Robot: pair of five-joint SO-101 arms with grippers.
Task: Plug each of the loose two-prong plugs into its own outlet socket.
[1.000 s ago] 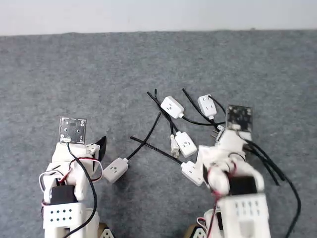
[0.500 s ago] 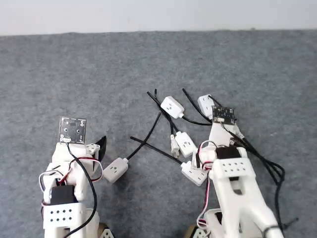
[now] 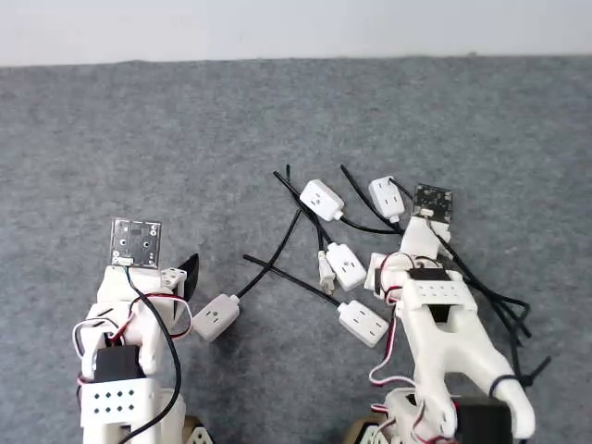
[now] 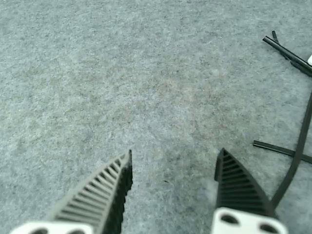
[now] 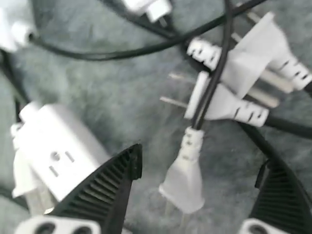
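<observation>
The left end effector [image 4: 173, 168] hangs released near the left end of the grey tabletop's [image 3: 139, 120] near edge. Its black fingers [image 4: 109, 192] are spread wide over bare felt and grasp nothing. Just beside that arm, toward the middle, lies the nearest outlet socket [image 3: 215, 317], white and face up. Its black cord [image 3: 273, 259] runs off toward the far edge.

Right of centre, four more white sockets lie among tangled cords. Two far sockets [image 3: 321, 198] lie side by side, the middle socket [image 3: 347, 266] is closer in, and the near socket [image 3: 363, 322] is closest to the near edge. A stray plug [image 3: 326, 270] lies touching the middle socket's left side.

The right arm [image 3: 439, 314] stretches from the near edge over the right side of this cluster. The right end effector [image 5: 202, 161] is released too. Its jaws stand apart on either side of a white two-prong plug [image 5: 185, 178] that lies on the felt between them, touched by neither. Just beyond it two further plugs [image 5: 219, 105] lie close together with bare prongs, and a black cord crosses over them.
</observation>
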